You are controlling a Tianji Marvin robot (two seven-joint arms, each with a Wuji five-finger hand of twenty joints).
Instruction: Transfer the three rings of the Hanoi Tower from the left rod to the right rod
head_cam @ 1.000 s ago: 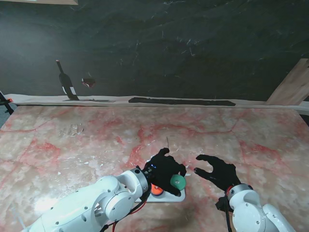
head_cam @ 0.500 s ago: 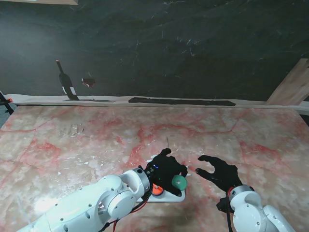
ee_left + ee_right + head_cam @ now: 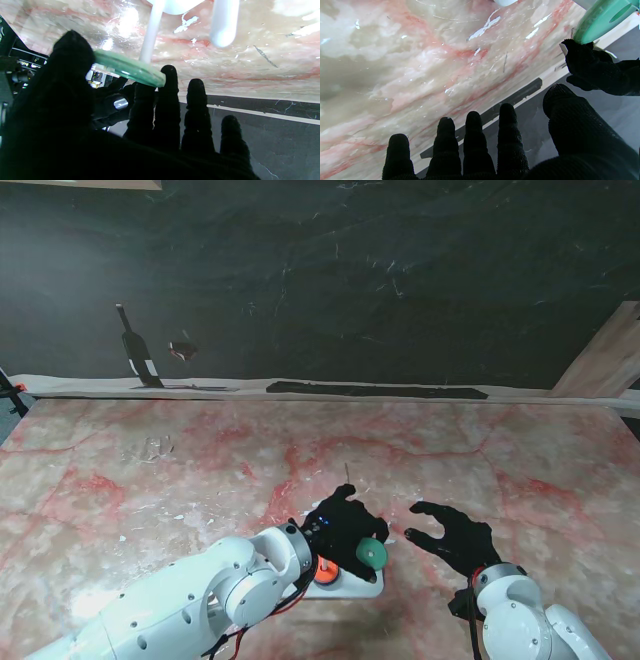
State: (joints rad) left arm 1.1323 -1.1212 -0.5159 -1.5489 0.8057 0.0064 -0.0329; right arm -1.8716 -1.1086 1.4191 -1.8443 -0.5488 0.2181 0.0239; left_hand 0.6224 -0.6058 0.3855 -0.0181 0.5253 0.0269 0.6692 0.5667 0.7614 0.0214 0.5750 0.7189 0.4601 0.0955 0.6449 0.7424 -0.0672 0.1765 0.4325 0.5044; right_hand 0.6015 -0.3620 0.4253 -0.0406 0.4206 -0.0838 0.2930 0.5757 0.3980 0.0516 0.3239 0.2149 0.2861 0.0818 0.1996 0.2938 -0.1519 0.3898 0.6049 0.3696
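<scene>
**Green ring pinched over the tower base, right hand waiting**

My left hand (image 3: 345,528) is pinching the green ring (image 3: 370,555) by its edge, thumb on one side and fingers on the other. In the left wrist view the ring (image 3: 130,68) sits tilted against a thin white rod (image 3: 152,30), though I cannot tell whether the rod passes through its hole. I judge the edge grip is there to leave the hole free for threading.

The white tower base (image 3: 355,584) lies at about 6 o'clock on the marble table (image 3: 150,480), close to me. An orange ring (image 3: 323,571) rests on it at the ring's 8 o'clock, partly hidden under my left hand. A third ring I cannot make out.

My right hand (image 3: 452,533), at 3 o'clock of the base, holds nothing, fingers spread wide, palm to the table, likely kept clear until needed.
</scene>
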